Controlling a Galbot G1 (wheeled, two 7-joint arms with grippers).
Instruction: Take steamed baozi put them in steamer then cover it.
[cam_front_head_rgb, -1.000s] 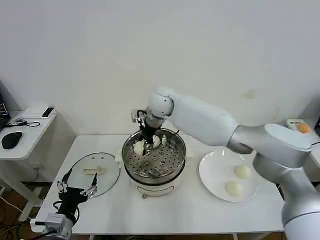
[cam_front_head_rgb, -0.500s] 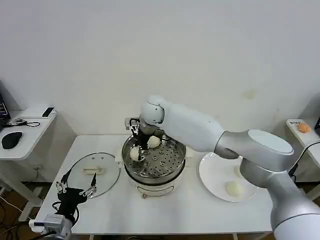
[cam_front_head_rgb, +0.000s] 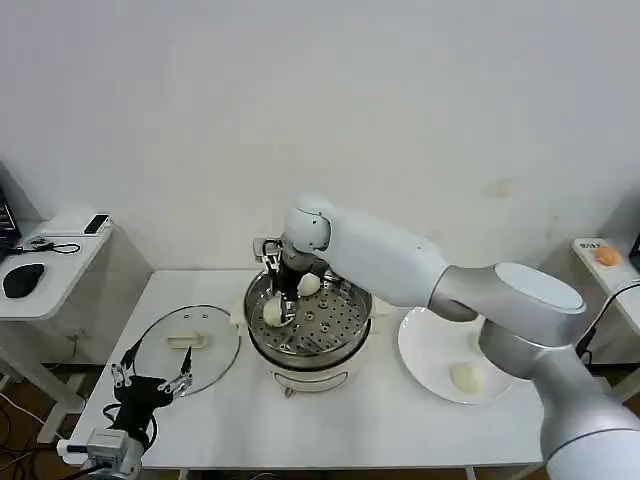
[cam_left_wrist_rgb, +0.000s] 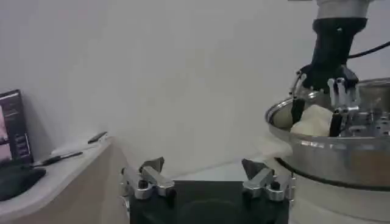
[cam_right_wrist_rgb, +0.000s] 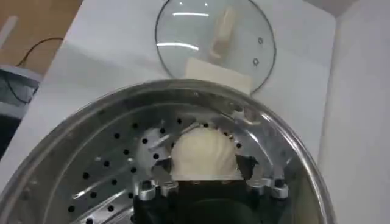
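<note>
Right gripper was down inside steamer, frame centre, fingers open around baozi on perforated tray at left rim. Second bun sat on tray just behind it. Two buns waited on white plate, right of centre. Left gripper hung idle, fingers spread, lower left, near glass lid flat on table. Judged about halfway: remaining buns, lid all to come.

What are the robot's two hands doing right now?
Left gripper: open, holding nothing, near the glass lid.
Right gripper: open around a baozi in the steamer.
</note>
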